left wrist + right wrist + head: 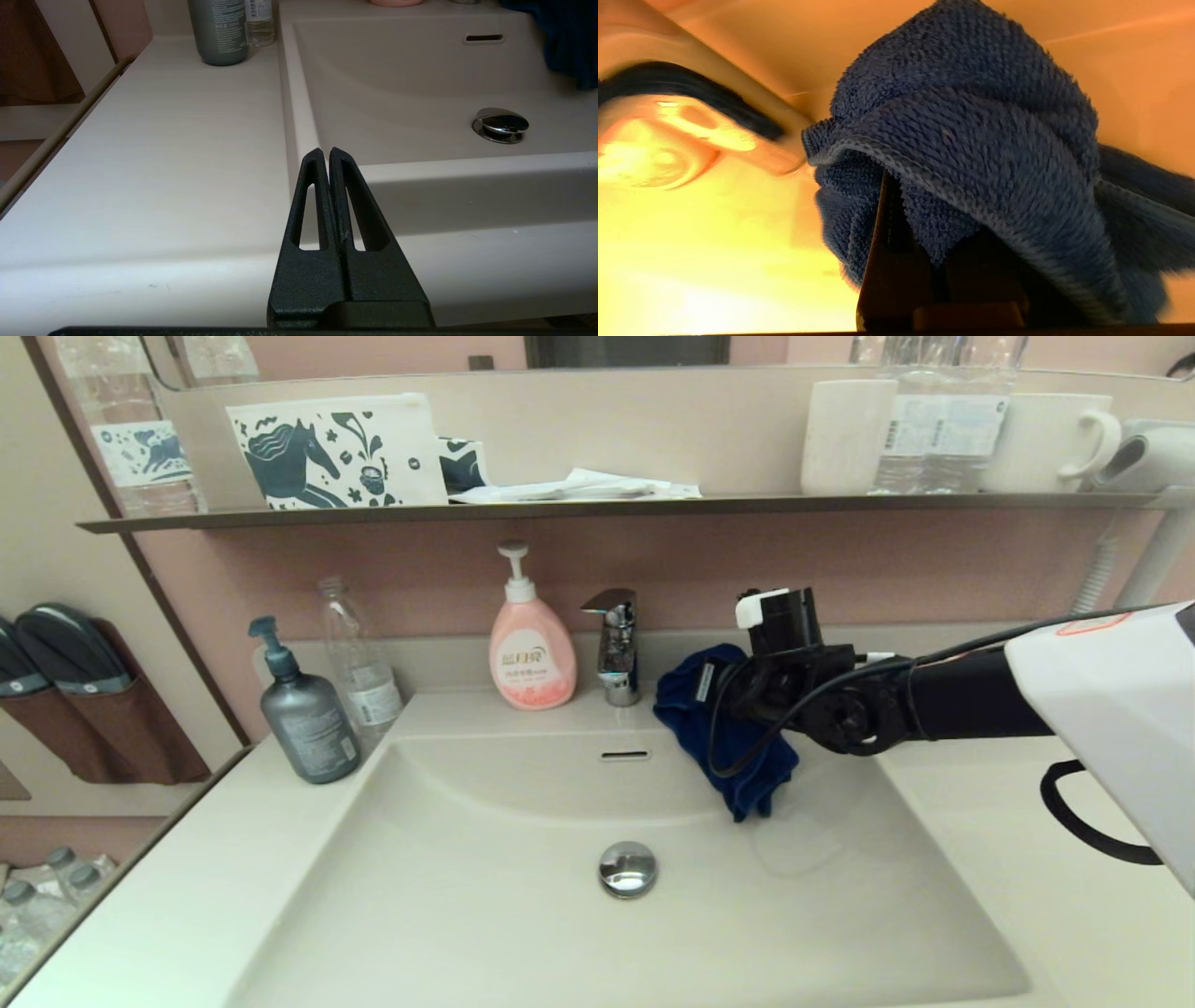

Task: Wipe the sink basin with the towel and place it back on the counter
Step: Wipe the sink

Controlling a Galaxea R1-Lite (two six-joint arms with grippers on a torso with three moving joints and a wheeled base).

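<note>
The dark blue towel (749, 767) hangs bunched from my right gripper (721, 698), which is shut on it over the back right corner of the sink basin (467, 905), just right of the faucet (613, 649). In the right wrist view the towel (971, 116) drapes over the gripper (917, 219) and hides the fingertips. The chrome drain plug (627, 869) and the overflow slot (625, 755) lie bare. My left gripper (325, 151) is shut on nothing, low at the front left edge of the counter (163, 140), out of the head view.
A pink soap pump (530, 658), a clear bottle (359, 663) and a grey pump bottle (305, 714) stand along the counter's back left. A dark wall shelf (597, 506) with cups and pouches runs above. The counter (1046, 859) is bare to the right of the basin.
</note>
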